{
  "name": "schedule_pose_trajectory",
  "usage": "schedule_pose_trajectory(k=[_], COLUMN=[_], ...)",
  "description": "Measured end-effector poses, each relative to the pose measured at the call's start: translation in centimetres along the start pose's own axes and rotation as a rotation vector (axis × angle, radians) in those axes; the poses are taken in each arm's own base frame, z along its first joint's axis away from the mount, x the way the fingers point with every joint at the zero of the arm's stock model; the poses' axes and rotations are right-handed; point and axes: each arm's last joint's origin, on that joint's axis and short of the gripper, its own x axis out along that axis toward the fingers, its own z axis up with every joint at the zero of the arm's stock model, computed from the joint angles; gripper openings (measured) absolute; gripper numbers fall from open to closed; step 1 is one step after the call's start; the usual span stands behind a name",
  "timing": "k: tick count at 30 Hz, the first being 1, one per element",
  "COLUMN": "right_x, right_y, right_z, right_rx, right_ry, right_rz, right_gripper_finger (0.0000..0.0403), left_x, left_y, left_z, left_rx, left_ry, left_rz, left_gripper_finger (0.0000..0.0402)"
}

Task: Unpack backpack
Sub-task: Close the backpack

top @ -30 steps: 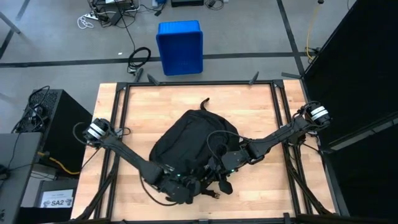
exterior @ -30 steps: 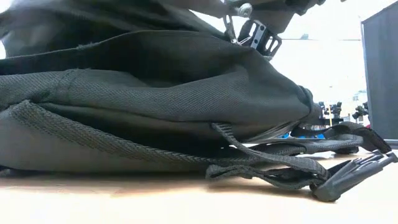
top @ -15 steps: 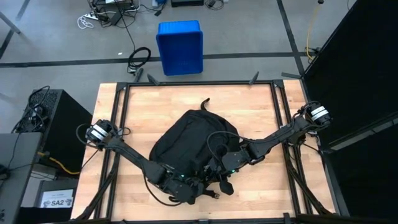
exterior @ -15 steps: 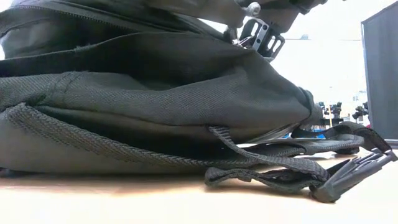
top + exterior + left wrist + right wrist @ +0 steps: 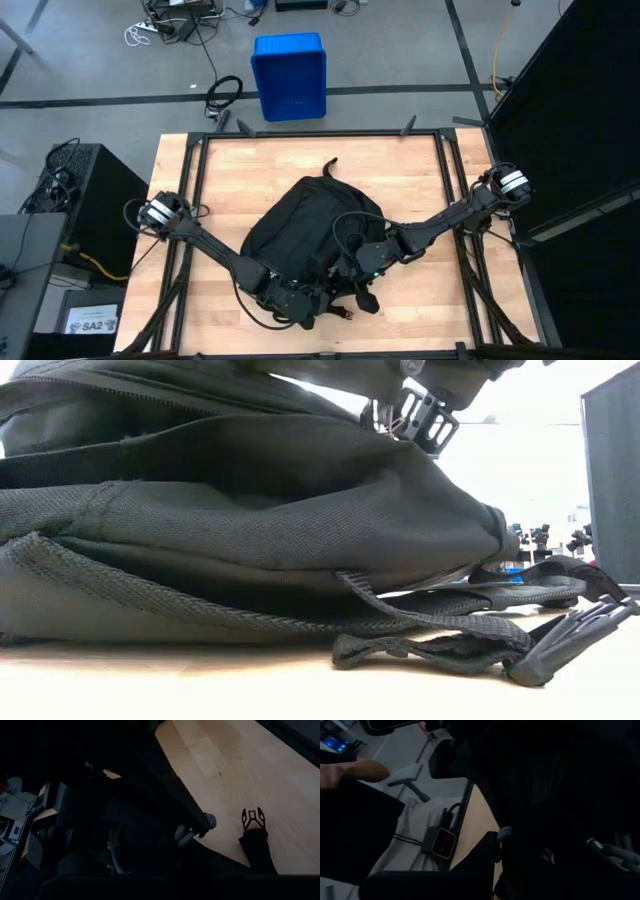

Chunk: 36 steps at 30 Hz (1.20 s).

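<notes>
The backpack (image 5: 305, 228) is laid flat in the middle of the wooden tabletop (image 5: 400, 165), its straps (image 5: 470, 645) trailing off its near end onto the wood. The left hand (image 5: 312, 296) is set at the backpack's near edge with its fingers closed; what, if anything, is gripped cannot be told. The right hand (image 5: 362, 262) is pressed against the backpack's near right side, fingers likewise closed, apparently on the fabric. A blue bin (image 5: 289, 76) is seen on the floor beyond the backpack.

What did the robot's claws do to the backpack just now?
The left claw snapped shut at the backpack's near edge; what it pinched is hidden. The fabric on top bunched up a little. The right claw stayed shut on the bag, and the backpack stayed put on the table.
</notes>
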Motion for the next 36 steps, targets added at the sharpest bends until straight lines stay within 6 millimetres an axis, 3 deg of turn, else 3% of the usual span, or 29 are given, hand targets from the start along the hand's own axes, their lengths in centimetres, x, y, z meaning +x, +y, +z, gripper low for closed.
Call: schedule_pose_trajectory(k=[9, 18, 22, 31, 36], right_x=[0.1, 0.0, -1.0, -5.0, -5.4], right_y=[1.8, 1.8, 2.1, 1.9, 1.4], right_z=[-1.7, -1.7, -1.3, 0.5, 0.0], right_rx=[0.0, -0.038, -0.068, -0.178, -0.166], right_ry=[0.079, 0.093, 0.085, -0.026, 0.041], right_rz=[-0.052, -0.034, -0.032, -0.237, -0.311], right_gripper_finger=[0.0073, 0.0153, 0.0178, 0.0196, 0.0185], left_x=[0.1, 0.1, 0.1, 0.0, 0.3], left_y=[0.0, 0.0, 0.0, 0.8, 0.9], left_z=[0.0, -0.1, -0.1, 0.2, -0.1], left_rx=[-0.002, 0.003, -0.003, -0.027, -0.022], left_ry=[0.003, 0.013, 0.01, 0.003, 0.017], left_rz=[-0.009, -0.005, 0.002, 0.061, 0.042], left_gripper_finger=[0.0, 0.0, 0.0, 0.0, 0.0001])
